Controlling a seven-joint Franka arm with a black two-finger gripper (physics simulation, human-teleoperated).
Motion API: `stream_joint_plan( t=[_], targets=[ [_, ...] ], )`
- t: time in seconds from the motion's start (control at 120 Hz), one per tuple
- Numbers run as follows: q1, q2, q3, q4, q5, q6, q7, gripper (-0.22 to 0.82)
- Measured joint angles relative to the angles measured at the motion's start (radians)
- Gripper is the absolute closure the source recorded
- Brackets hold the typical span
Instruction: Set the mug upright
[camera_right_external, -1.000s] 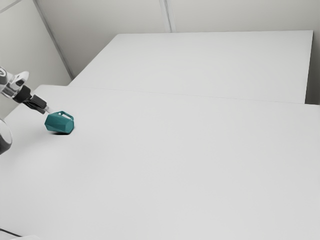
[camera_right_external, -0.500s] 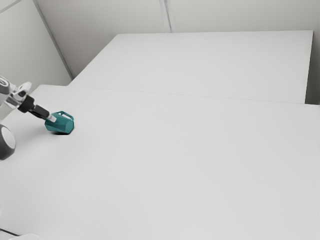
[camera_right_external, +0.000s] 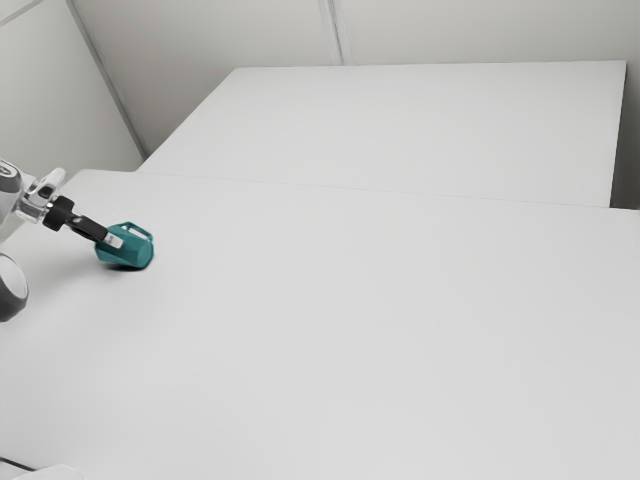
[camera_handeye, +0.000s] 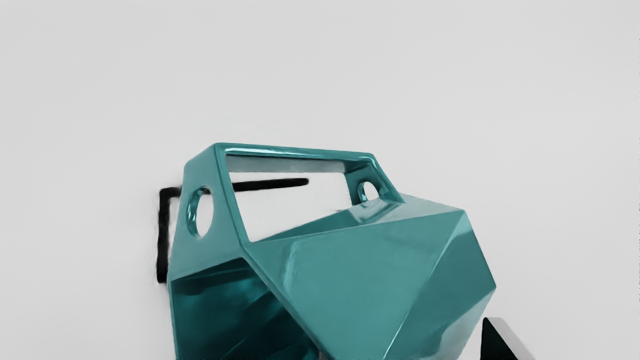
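exterior view: the mug (camera_right_external: 138, 256) lies on its side on the table (camera_right_external: 350, 320), near the arm (camera_right_external: 35, 204) at the exterior view's left, its handle (camera_right_external: 138, 231) uppermost, with the gripper (camera_right_external: 114, 240) reaching down against or just in front of it. wrist view has the gripper spread wide, one fingertip (camera_handeye: 492, 345) just beside the mug's base, and the mug's dark mouth opening away from that fingertip. past the handle, a black angled mark (camera_handeye: 163, 235) shows on the table.

A teal mug (camera_right_external: 138, 254) lies tipped on the white table (camera_right_external: 350, 320) – the gripper (camera_right_external: 115, 241) at it, possibly touching.
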Motion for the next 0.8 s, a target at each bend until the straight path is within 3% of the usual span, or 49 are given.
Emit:
stream_joint_plan(
  t=[0.1, 0.3, 0.633, 0.8],
  targets=[
    [-0.001, -0.005, -0.003, -0.001, -0.003, -0.005, 0.004, 0.54],
    [-0.001, -0.013, -0.013, -0.002, -0.004, -0.007, 0.01, 0.68],
    [-0.012, -0.06, -0.008, -0.012, 0.003, -0.006, 0.016, 0.77],
    [-0.047, -0.168, -0.007, -0.099, 0.056, 0.02, 0.015, 0.78]
  ],
)
